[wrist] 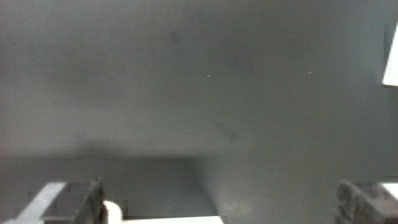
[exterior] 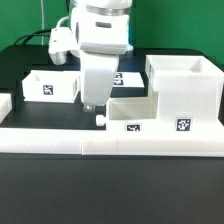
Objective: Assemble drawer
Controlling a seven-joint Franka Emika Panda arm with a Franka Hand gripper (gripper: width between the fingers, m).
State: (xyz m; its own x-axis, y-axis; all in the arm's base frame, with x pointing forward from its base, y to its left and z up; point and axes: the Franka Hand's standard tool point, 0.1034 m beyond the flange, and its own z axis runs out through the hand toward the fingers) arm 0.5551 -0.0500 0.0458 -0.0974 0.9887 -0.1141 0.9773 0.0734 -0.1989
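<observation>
Rail [exterior: 60, 141] edges front | loose on tabletop [wrist: 178, 90]: drawer's front tray [exterior: 135, 112] at rail, housing [exterior: 185, 90] beside it, 2nd tray [exterior: 50, 86] apart, exterior view's left | end effector [exterior: 100, 117] spread wide, empty, low by front tray | prob. light, stiff, slick plastic; pinch thin wall.

Arm [exterior: 101, 45] reaches straight down; jaws spread wide apart.
</observation>
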